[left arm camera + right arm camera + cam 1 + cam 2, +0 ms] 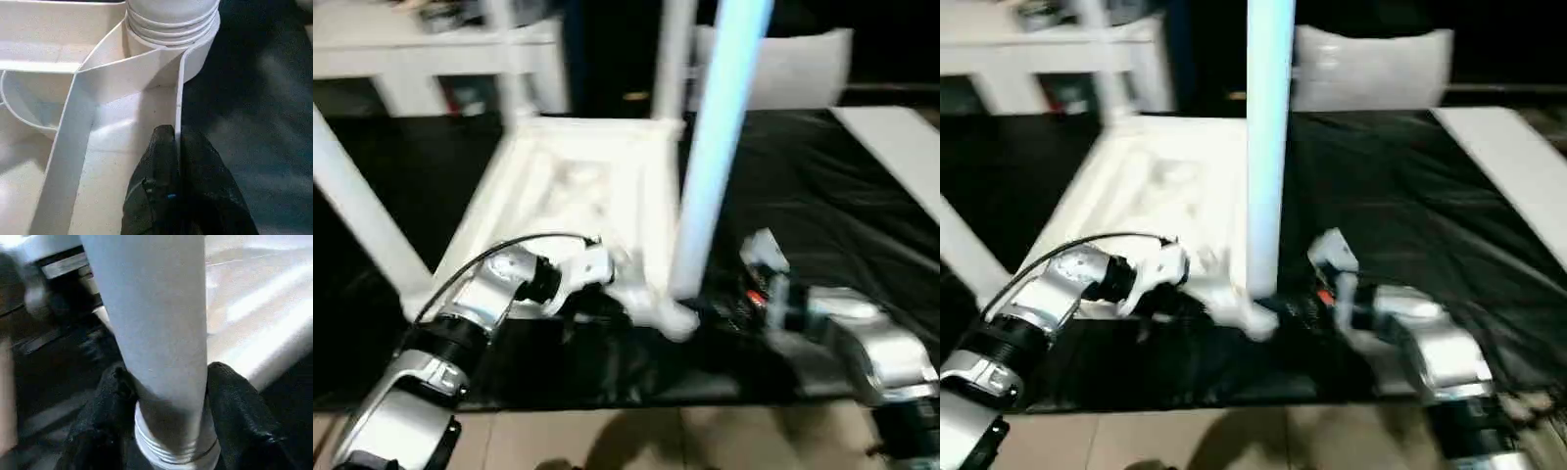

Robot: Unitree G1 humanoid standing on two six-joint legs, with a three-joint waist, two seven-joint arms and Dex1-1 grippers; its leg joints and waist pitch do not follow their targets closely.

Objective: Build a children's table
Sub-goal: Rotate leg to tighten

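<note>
While the table top point(578, 196) lies upside down on the black cloth point(803, 196), the left gripper point(177, 147) pinches its thin rim beside the corner socket. The right gripper point(168, 396) clasps the leg point(151, 323) low, by its threads. Hollow plastic looks light, stiff, slick; gripping near the base seems best.
</note>
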